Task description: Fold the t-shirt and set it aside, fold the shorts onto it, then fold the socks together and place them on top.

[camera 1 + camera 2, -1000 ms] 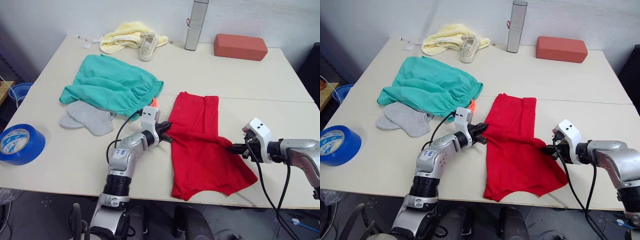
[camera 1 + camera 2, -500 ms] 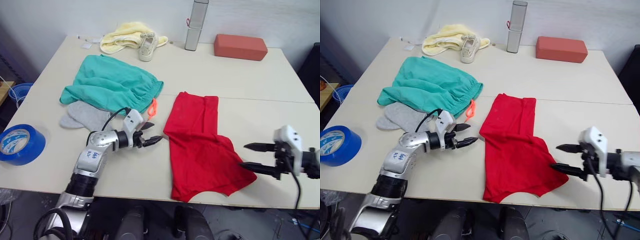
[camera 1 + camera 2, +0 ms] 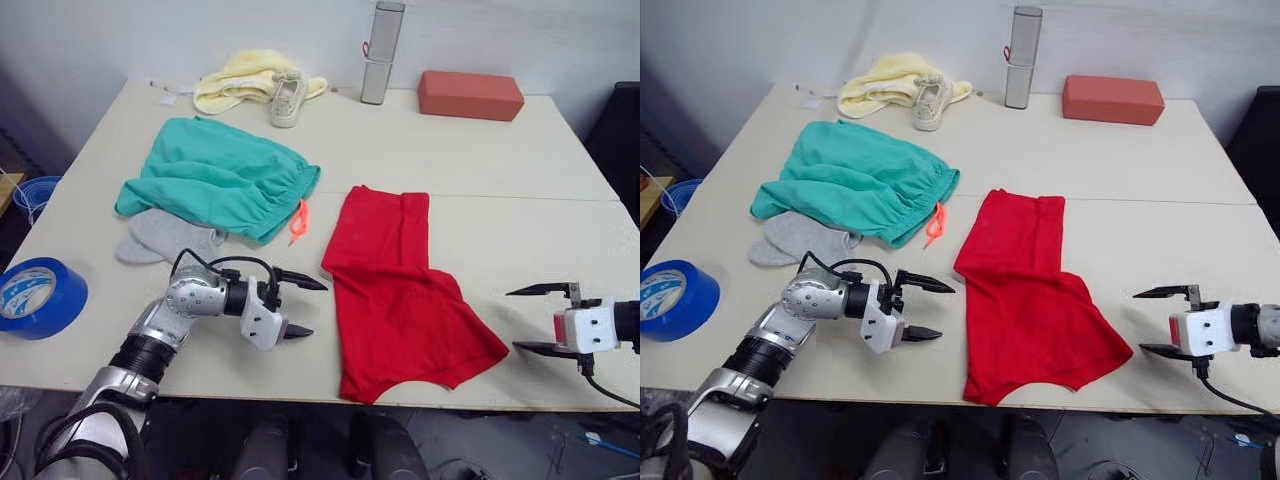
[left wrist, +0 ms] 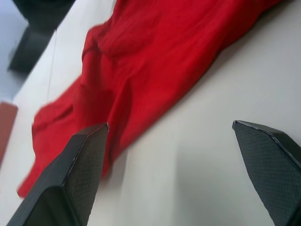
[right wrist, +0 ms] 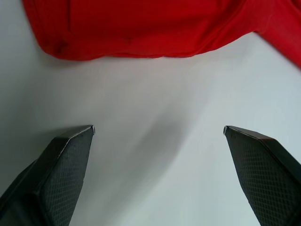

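The red t-shirt (image 3: 400, 285) lies folded lengthwise into a long strip on the near middle of the table, its lower part flaring out to the right. Left of its edge, my left gripper (image 3: 318, 309) is open just above the table, apart from the cloth; the left wrist view shows the t-shirt (image 4: 141, 61) beyond the spread fingers (image 4: 70, 179). To the shirt's right my right gripper (image 3: 511, 320) is open too, clear of the hem (image 5: 141, 28). The teal shorts (image 3: 215, 180) lie crumpled at the left. The grey socks (image 3: 165, 237) poke out from under their near edge.
A blue tape roll (image 3: 38, 293) sits at the front left edge. Along the back stand a yellow cloth (image 3: 235, 78) with a beige shoe (image 3: 285, 98), a silver cylinder (image 3: 375, 50) and a red-brown block (image 3: 470, 93). An orange cord (image 3: 297, 220) lies by the shorts.
Both grippers were shut on the t-shirt's side edges; they have let go, opened wide and drawn back, the left to the left, the right to the right. The shirt lies flat.
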`<state>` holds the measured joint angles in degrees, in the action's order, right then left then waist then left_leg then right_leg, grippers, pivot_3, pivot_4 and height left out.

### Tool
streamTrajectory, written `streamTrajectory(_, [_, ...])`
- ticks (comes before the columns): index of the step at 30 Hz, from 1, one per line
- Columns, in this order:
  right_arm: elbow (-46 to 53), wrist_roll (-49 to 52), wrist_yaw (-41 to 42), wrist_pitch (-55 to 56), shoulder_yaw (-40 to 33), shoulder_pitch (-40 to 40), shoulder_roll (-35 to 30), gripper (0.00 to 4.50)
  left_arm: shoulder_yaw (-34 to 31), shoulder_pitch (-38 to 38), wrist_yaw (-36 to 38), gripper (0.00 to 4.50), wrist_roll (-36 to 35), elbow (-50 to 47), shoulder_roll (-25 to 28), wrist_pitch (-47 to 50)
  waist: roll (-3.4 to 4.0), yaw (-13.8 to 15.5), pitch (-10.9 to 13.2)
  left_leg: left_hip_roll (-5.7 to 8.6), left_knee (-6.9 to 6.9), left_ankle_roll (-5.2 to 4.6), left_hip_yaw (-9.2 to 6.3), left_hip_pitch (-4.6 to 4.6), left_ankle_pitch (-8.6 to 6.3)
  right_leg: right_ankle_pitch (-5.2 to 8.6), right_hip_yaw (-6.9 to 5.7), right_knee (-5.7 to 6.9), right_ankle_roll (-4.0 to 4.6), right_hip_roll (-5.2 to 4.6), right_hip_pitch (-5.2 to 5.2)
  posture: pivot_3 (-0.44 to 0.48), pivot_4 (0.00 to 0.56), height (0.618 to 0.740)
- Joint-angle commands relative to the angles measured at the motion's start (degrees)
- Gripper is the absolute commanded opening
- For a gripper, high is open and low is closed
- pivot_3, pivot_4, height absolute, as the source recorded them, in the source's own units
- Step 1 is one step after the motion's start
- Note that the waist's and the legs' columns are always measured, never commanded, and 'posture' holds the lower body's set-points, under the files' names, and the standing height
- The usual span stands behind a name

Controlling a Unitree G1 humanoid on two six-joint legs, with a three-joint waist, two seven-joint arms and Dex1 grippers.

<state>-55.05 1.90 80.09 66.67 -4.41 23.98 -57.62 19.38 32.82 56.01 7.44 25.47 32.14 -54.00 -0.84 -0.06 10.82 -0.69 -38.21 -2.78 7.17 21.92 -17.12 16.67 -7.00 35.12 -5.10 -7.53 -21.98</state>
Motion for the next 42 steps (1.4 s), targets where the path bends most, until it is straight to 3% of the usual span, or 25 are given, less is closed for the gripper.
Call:
streamTrajectory(1, [-2.18,0.81,-0.03,4.95,4.19,0.54,2.64,4.50,3.36,1.07,-2.26,4.43,5.97,4.41,-1.37,-3.17,-0.01,-0.16,-0.02,-0.01,0.07,0.00,-0.07,-0.29,-0.12,-0.01,-0.05,-0.12,-0.01,-0.01,0.34,0.000,0.150,0.740])
streamTrajectory(3, [-1.65,2.24,-0.23,6.25,5.73,0.99,3.96,4.50,4.53,1.59,-3.16,4.43,6.64,5.38,-2.49,-4.07,0.00,-0.22,-0.06,-0.07,0.17,0.34,-0.13,-0.79,-0.48,0.00,-0.06,-0.27,0.00,0.00,0.82,0.000,0.150,0.740])
streamTrajectory(13, [0.68,7.30,-1.14,10.27,12.54,-0.15,8.10,4.50,9.38,2.58,-4.41,4.43,6.98,6.92,-7.37,-5.96,-0.08,-0.14,-0.34,-0.10,0.16,0.38,-0.20,-0.80,-0.49,0.00,-0.13,-0.30,0.01,0.01,0.86,0.000,0.150,0.740])
streamTrajectory(23, [6.26,14.18,0.27,11.42,18.86,-3.87,6.79,4.50,13.05,1.75,-3.48,4.43,5.17,8.12,-10.11,-5.77,-0.04,0.00,-0.37,-0.12,0.17,0.10,-0.34,-0.77,-0.41,0.02,-0.28,-0.53,0.03,0.01,0.97,0.000,0.150,0.740])
streamTrajectory(26, [8.08,15.88,0.73,11.88,20.67,-4.29,6.21,3.92,13.97,1.16,-2.06,3.86,3.91,7.73,-9.40,-5.41,-0.03,0.00,-0.37,-0.12,0.18,0.10,-0.38,-0.77,-0.41,0.03,-0.32,-0.56,0.04,0.01,0.99,0.000,0.150,0.740])
streamTrajectory(32, [11.69,19.36,1.37,12.39,23.50,-5.93,4.18,1.71,15.29,0.23,0.88,1.82,0.91,6.91,-8.11,-3.59,0.05,0.00,-0.37,-0.13,0.22,0.10,-0.41,-0.73,-0.42,0.06,-0.37,-0.59,0.09,0.01,0.97,0.000,0.150,0.740])
streamTrajectory(37, [14.22,21.74,1.32,12.27,24.34,-8.08,1.73,0.01,15.70,-1.32,4.05,0.38,-2.24,4.81,-6.13,-2.05,0.61,-0.20,-0.57,-0.13,0.25,0.08,-0.41,-0.73,-0.44,0.08,-0.36,-0.62,0.10,0.01,0.96,0.000,0.150,0.740])
streamTrajectory(38, [14.73,22.23,1.21,12.09,24.35,-8.62,1.22,0.00,15.62,-1.65,4.59,0.10,-2.95,4.23,-5.68,-1.60,0.70,-0.29,-0.62,-0.14,0.26,0.09,-0.40,-0.73,-0.44,0.09,-0.36,-0.62,0.11,0.02,0.95,0.000,0.150,0.740])
streamTrajectory(42, [16.74,24.20,0.74,11.63,23.61,-11.34,-1.22,0.00,14.44,-3.12,6.60,0.04,-6.38,1.75,-2.80,-0.08,0.80,-0.39,-0.64,-0.20,0.27,0.12,-0.39,-0.78,-0.43,0.15,-0.37,-0.50,0.22,0.07,0.93,0.000,0.150,0.740])
